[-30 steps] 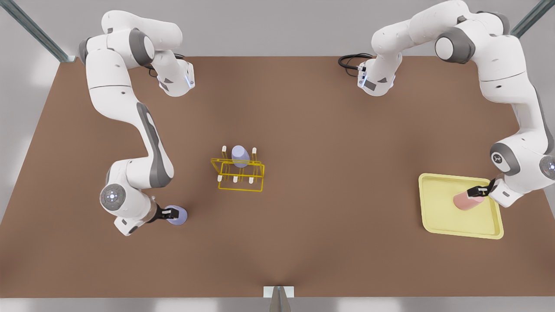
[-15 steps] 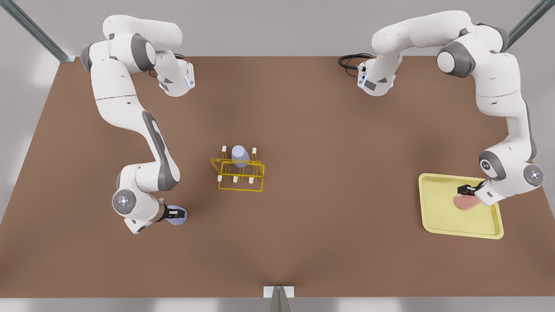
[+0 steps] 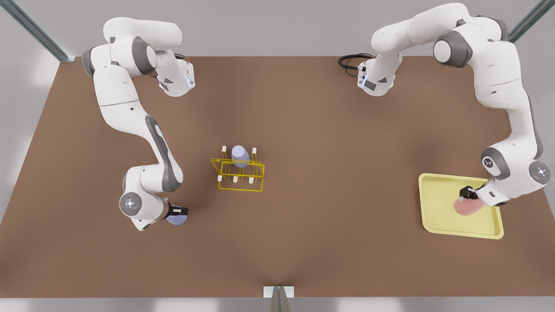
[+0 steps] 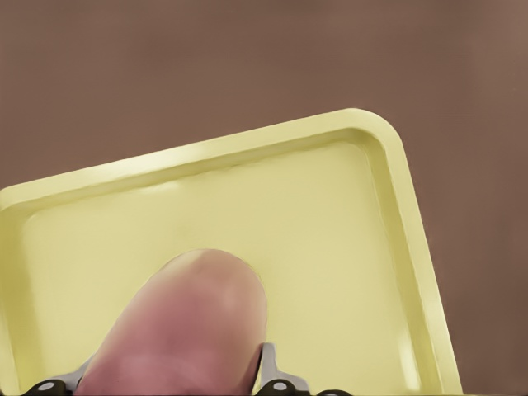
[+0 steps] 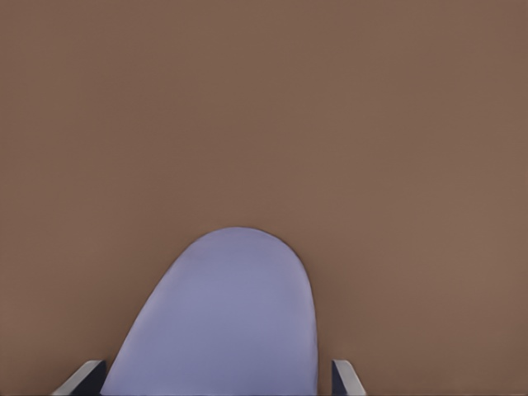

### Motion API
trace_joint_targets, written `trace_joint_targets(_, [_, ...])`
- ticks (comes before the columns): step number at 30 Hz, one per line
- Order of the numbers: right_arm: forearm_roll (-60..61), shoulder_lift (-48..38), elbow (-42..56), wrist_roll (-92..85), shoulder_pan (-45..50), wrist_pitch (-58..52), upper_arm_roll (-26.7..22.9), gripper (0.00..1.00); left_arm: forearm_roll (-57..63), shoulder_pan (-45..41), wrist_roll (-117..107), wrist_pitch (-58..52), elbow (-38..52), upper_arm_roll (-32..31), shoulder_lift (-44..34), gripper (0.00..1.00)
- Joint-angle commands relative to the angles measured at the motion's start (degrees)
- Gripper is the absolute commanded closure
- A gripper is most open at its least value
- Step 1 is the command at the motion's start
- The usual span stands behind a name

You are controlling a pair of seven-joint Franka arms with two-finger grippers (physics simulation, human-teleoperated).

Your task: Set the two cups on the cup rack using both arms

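Your left pincer [image 3: 467, 193] sits on the front view's right, over the pale-yellow tray [image 3: 438, 219], and grips the salmon-pink cup [image 3: 467, 206]. The left wrist view shows what the front view cannot: the cup [image 4: 181, 330] sits between the two fingers [image 4: 276, 378], one at each flank, touching it, with the tray's raised rim [image 4: 247, 144] and rounded corner behind it. Whether the cup is resting on the tray floor or just off it, you cannot tell from either view. Your right pincer [image 3: 178, 212] is on the front view's left, low over the brown bench [image 3: 329, 143], open around a lavender cup [image 3: 175, 220]. In the right wrist view that cup [image 5: 223, 322] sits between two pale fingertips [image 5: 346, 378] with bare bench beyond it. The front view adds the wider layout: the bright-yellow wire cup rack [image 3: 238, 175] stands near the bench middle, well apart from both pincers, with a second lavender cup [image 3: 239, 156] sitting on it among the white-tipped pegs [image 3: 224, 149]. Count: three cups, one pink and two lavender; one rack; one tray; two arms, only the left holding a cup. A black cable [image 3: 349, 60] loops on the bench at the base of the arm on the front view's right.
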Motion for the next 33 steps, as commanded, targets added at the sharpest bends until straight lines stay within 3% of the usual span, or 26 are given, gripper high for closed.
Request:
trace_joint_targets(1, [0.1, 0.4, 0.0, 0.8, 0.0, 0.5, 0.1, 0.0, -3.2, -3.0, -9.7, -9.5, 0.0, -0.6, -2.5, 0.21])
trace_joint_targets(4, [0.3, 0.7, 0.1, 1.2, 0.0, 2.8, 0.1, 0.0, -4.6, -7.7, -14.1, -11.2, 1.9, -2.7, -3.7, 0.21])
trace_joint_targets(8, [0.2, 0.9, 0.6, 1.4, 0.0, 4.1, 0.1, 0.0, -3.9, -10.0, -49.2, -15.0, 6.7, -20.2, -3.5, 0.21])
trace_joint_targets(14, [0.3, 0.9, -0.1, 0.8, 0.0, 3.1, 0.1, 0.0, -1.8, -31.1, -86.6, -14.5, 27.6, -20.2, 9.0, 0.21])
trace_joint_targets(17, [0.3, 0.8, -0.1, 0.7, 0.1, 3.0, 0.1, 0.0, -1.9, -36.7, -92.9, -12.6, 31.2, -20.1, 11.2, 0.21])
trace_joint_targets(20, [0.2, 0.7, 0.4, 0.6, 0.0, 3.0, 0.1, 0.19, -1.9, -40.3, -96.8, -10.7, 37.8, -20.0, 14.3, 0.21])
trace_joint_targets(26, [0.2, 0.4, 1.0, 0.6, 0.0, 2.6, 0.2, 0.24, -2.1, -46.8, -97.1, -9.3, 38.0, -19.8, 14.9, 0.2])
trace_joint_targets(28, [0.2, 0.2, 1.0, 0.6, -0.9, 2.5, 1.8, 0.24, -2.3, -48.6, -96.6, -9.3, 38.0, -20.0, 16.0, 0.2])
trace_joint_targets(31, [0.4, -1.7, 0.7, 0.4, -8.4, -0.2, 11.9, 0.24, -2.3, -50.3, -96.7, -9.1, 38.1, -20.0, 17.1, 0.2])
trace_joint_targets(33, [0.9, -3.5, 0.0, 0.0, -10.9, -4.1, 15.1, 0.24, -2.0, -50.3, -96.6, -9.9, 37.8, -20.1, 17.1, 0.2])
